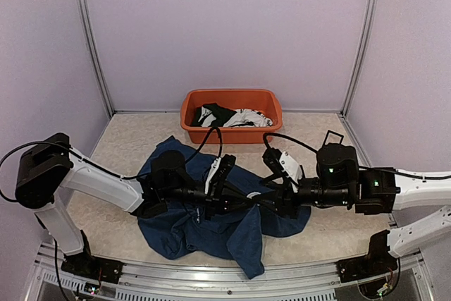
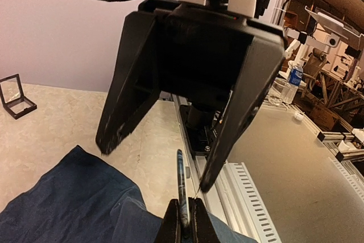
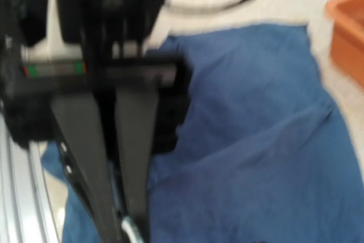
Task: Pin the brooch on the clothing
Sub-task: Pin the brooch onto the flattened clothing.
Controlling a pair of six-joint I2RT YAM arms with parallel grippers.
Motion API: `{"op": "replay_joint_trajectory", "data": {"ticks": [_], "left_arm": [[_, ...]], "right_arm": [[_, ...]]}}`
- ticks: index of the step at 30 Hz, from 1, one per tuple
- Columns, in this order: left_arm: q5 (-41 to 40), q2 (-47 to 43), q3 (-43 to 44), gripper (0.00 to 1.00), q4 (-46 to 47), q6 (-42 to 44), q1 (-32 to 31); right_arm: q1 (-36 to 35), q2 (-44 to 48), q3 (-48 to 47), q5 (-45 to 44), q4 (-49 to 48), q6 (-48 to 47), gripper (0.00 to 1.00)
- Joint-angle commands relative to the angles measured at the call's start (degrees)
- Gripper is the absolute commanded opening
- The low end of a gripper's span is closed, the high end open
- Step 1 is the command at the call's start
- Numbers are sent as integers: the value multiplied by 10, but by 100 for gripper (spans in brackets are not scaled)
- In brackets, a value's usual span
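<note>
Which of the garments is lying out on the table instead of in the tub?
The navy-blue T-shirt, spread on the table; the black garment and white garment sit bundled inside the orange tub.

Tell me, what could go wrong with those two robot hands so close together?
The left gripper pinches a thin blue piece, probably the brooch, only by its lower end, so it might slip or twist. The open right gripper sits very close; closing off-centre could knock it loose. Below lies the crumpled T-shirt, where a dropped piece could hide in folds.
</note>
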State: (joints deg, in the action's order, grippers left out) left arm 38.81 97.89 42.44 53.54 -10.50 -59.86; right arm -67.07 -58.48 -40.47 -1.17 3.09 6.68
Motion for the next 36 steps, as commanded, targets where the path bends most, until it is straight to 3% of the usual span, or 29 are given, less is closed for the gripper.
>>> {"op": "replay_joint_trajectory", "data": {"ticks": [1,6,11,19,27,36], "left_arm": [[34,6,16,0,3,-8,-1],[52,9,21,0,-11,-7,-1],[63,14,22,0,-13,-10,0],[103,18,26,0,-14,-16,3],[128,24,34,2,-17,-22,4],[129,25,34,3,-24,-24,7]], "right_arm": [[-1,-39,-30,38,55,-31,47],[0,-47,-46,53,62,-31,43],[8,-13,-51,76,60,3,55],[53,20,-72,103,129,57,60],[56,-52,-90,182,166,49,43],[56,-69,-104,218,159,49,35]]}}
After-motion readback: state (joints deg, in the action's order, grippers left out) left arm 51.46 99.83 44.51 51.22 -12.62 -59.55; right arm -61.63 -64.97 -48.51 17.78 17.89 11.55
